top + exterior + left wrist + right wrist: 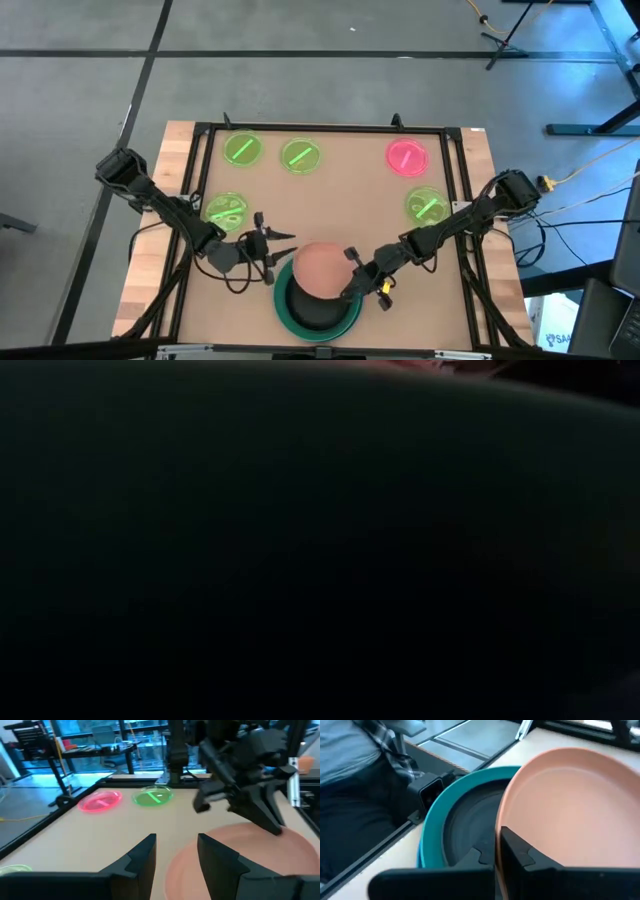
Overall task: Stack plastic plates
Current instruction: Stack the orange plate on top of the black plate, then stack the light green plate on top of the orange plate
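A large teal-green plate (300, 318) sits at the table's near edge with a black plate (470, 827) inside it. A salmon-pink plate (320, 265) lies tilted over their far part and reaches toward the table's middle. My right gripper (352, 285) is shut on this plate's right near rim. My left gripper (285, 250) is open, just left of the salmon plate (240, 865), its fingers pointing right. Four small neon-green plates (242, 150) (301, 156) (226, 208) (427, 205) and a small pink one (407, 156) lie flat farther back. My right gripper pinches the salmon plate's rim (506, 832). One finger (520, 855) lies on the plate's upper face and the other is under it. It comes slanting from the table's right. The gripped side is raised over the black plate, so the plate sits tilted.
A black frame (320, 128) borders the table. Open tabletop lies between the stack and the small plates. The low view is blocked by a dark surface close to the camera. A person in a blue plaid shirt (350, 750) sits beyond the near edge.
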`<state>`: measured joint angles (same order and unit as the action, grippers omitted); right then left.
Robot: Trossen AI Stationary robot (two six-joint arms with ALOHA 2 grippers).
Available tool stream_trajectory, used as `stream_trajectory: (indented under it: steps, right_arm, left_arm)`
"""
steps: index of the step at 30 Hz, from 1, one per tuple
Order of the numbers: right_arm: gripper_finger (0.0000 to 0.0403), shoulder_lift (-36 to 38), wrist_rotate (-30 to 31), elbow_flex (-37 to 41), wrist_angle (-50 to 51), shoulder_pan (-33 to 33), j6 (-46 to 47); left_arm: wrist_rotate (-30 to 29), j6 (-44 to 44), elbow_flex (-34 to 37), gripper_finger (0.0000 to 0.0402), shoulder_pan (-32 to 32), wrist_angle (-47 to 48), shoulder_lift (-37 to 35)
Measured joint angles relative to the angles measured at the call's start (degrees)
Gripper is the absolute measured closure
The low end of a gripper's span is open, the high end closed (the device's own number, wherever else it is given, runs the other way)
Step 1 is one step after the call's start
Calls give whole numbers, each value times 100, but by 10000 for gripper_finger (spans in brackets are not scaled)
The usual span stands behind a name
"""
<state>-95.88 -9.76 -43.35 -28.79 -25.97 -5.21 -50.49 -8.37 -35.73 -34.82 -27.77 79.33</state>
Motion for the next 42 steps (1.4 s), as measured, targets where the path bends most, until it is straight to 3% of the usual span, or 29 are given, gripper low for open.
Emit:
stream_trajectory:
  steps: [5, 11, 18, 23, 28, 35, 42]
  right_arm:
    - [396, -207, 6, 0, -371, 4, 596]
    - [390, -629, -186, 0, -867, 4, 748]
    - [314, -710, -188, -75, -919, 4, 802]
    - [269, -135, -185, -358, 419, 6, 784]
    - [261, 555, 255, -631, 2273, -38, 921]
    - [264, 1134, 1729, -639, 4371, -79, 1754]
    - [265, 1214, 3487, -550, 6560, -61, 3624]
  left_arm:
    - [366, -39, 0, 264, 117, 2, 0]
    - [369, -41, 0, 264, 108, 3, 2]
    - [369, -40, -1, 264, 109, 31, 3]
    - [670, -61, -2, 264, 109, 81, 4]
    - [822, -281, -7, 264, 46, 206, 6]
    - [1016, -339, -7, 264, 49, 302, 60]
    - [1067, -495, -7, 264, 153, 331, 326]
